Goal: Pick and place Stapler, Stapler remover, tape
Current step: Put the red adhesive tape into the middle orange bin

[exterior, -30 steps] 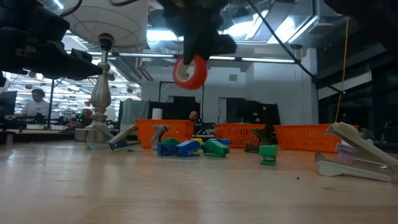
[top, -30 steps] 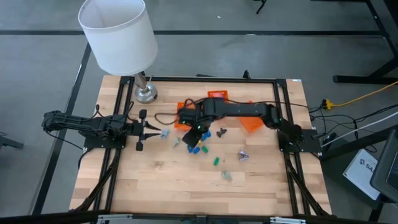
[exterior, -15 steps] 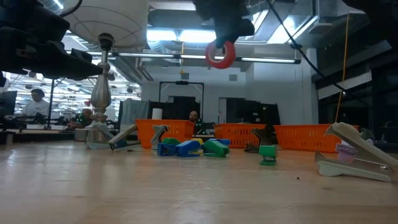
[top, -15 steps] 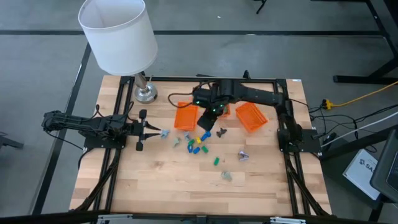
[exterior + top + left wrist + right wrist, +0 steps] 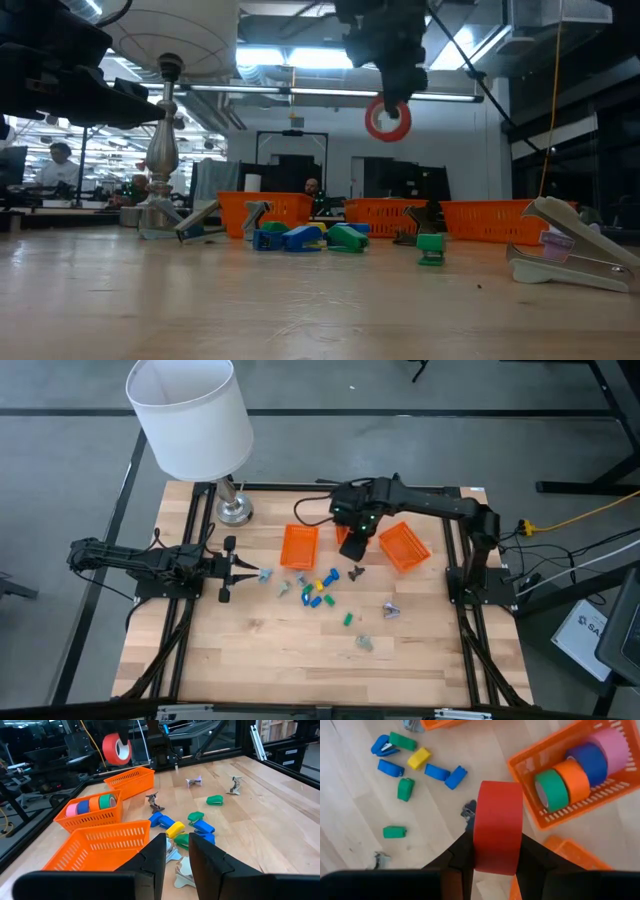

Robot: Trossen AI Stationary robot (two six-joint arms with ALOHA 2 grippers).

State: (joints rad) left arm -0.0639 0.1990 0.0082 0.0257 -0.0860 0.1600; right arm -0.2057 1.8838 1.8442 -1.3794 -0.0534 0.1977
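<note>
My right tool (image 5: 492, 852) has swung toward the tape basket (image 5: 530, 825), pinching the light, stiff red roll (image 5: 496, 827) across its rim.

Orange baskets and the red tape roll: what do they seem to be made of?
The orange baskets look like moulded plastic: uniform glossy colour, fine lattice walls. The red tape roll, held by the right gripper, looks like smooth matte vinyl or paper tape; which one can't be told.

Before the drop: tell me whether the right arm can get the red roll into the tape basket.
Probably yes. The right gripper holds the red tape in its jaws above the table, near the basket with green, orange, blue and pink rolls. Nothing blocks its open top, though free room looks tight.
</note>
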